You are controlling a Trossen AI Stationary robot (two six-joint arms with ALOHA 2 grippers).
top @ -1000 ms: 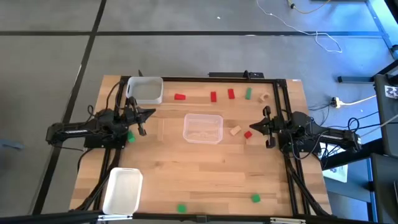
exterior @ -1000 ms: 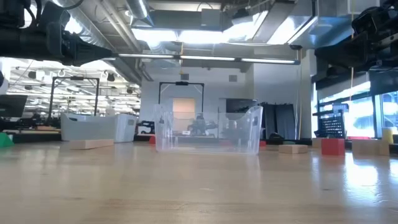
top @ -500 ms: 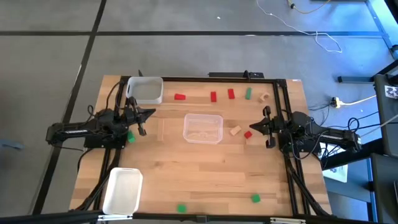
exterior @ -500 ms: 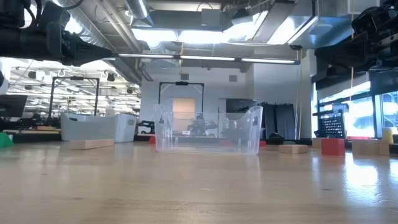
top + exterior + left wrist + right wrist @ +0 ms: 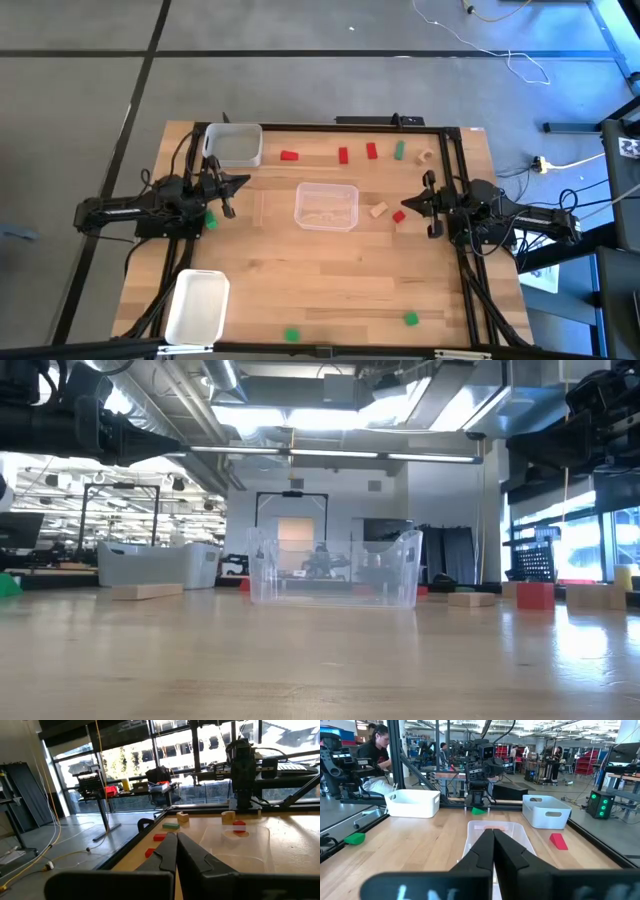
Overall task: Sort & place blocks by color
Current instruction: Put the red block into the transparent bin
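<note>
Small blocks lie scattered flat on the wooden table (image 5: 330, 270). Three red blocks (image 5: 343, 154), a green block (image 5: 399, 150) and a tan block (image 5: 424, 156) sit along the far edge. A tan block (image 5: 378, 209) and a red block (image 5: 399, 216) lie just in front of my right gripper (image 5: 406, 203), which is shut and empty at the table's right. My left gripper (image 5: 244, 182) is shut and empty at the left, with a green block (image 5: 210, 220) beside its arm. Two more green blocks (image 5: 291, 334) (image 5: 410, 319) lie near the front edge.
A clear plastic tray (image 5: 326, 206) stands at the table's middle between the two grippers. One white tray (image 5: 235, 145) stands at the far left corner, another white tray (image 5: 197, 305) at the near left. A person (image 5: 375, 750) sits beyond the table's left side.
</note>
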